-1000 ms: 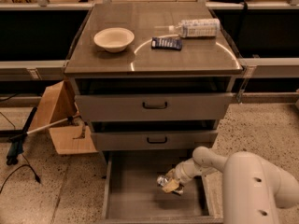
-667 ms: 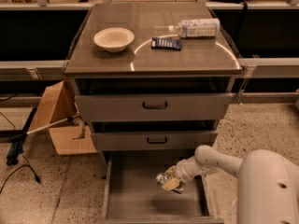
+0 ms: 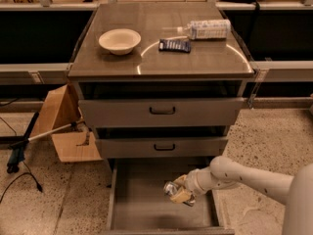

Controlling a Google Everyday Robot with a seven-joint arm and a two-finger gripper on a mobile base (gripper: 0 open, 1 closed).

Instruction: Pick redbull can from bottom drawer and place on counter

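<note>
The bottom drawer [image 3: 142, 207] is pulled out, showing its plain grey floor. Over its right half my gripper [image 3: 178, 193] reaches in from the right on a white arm, shut on the redbull can [image 3: 170, 188]. The can's shiny silver end shows at the left of the fingers and another bit of the can below them at the right, a little above the drawer floor. The counter [image 3: 161, 53] is the glossy grey-brown top of the cabinet, far above the gripper.
On the counter lie a cream bowl [image 3: 119, 40], a flat dark blue packet [image 3: 174, 45] and a clear plastic bottle [image 3: 204, 29] on its side. The two upper drawers [image 3: 162, 111] jut out slightly. A cardboard box [image 3: 63, 126] and cables sit on the floor at left.
The gripper with the can has risen slightly off the drawer floor and the arm has drawn a little to the right. Everything on the counter is as before.
</note>
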